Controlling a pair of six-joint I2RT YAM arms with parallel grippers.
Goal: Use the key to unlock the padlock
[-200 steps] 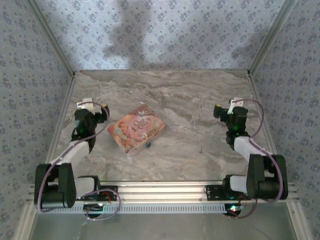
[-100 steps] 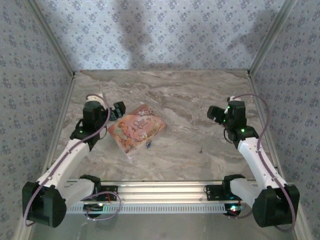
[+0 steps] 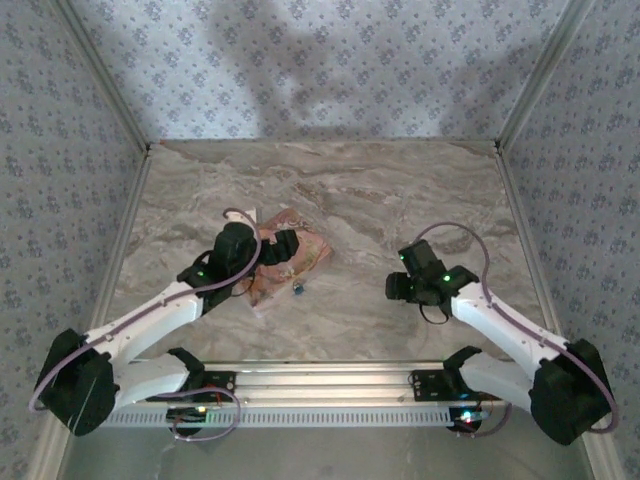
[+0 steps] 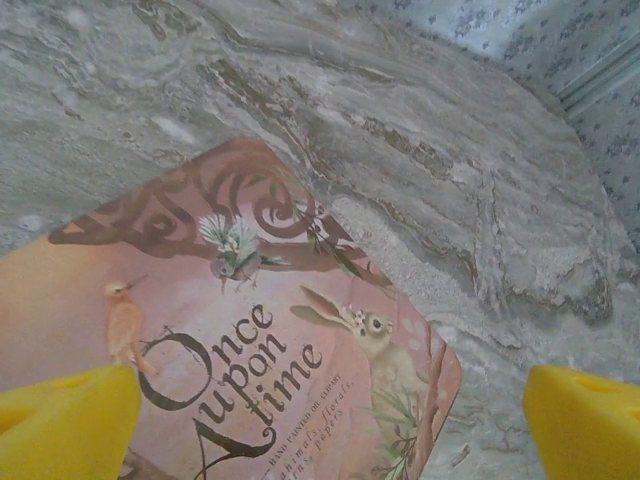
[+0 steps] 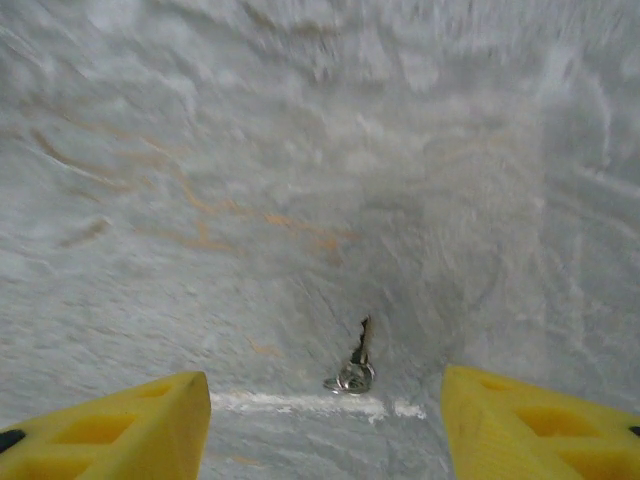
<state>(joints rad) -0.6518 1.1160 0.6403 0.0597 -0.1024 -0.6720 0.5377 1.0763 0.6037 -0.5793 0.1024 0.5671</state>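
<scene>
The padlock (image 3: 297, 291) is a tiny blue body lying on the table just off the near edge of the pink pictured box (image 3: 312, 250). My left gripper (image 3: 284, 248) hovers over that box, open; in the left wrist view its yellow fingertips (image 4: 65, 420) stand wide apart over the "Once upon a time" lid (image 4: 250, 340), holding nothing. My right gripper (image 3: 394, 288) is low over the marble at centre right. In the right wrist view the small silver key (image 5: 355, 366) lies flat on the table between and just ahead of its open yellow fingers (image 5: 540, 420), untouched.
The marble table (image 3: 340, 190) is walled on three sides by patterned panels. An aluminium rail (image 3: 320, 380) runs along the near edge between the arm bases. A white scuff mark (image 5: 300, 403) crosses the marble just near the key.
Both arms have swung inward from the sides. The left gripper came over the pink box; the right gripper dropped toward the key and its jaws narrowed somewhat.
</scene>
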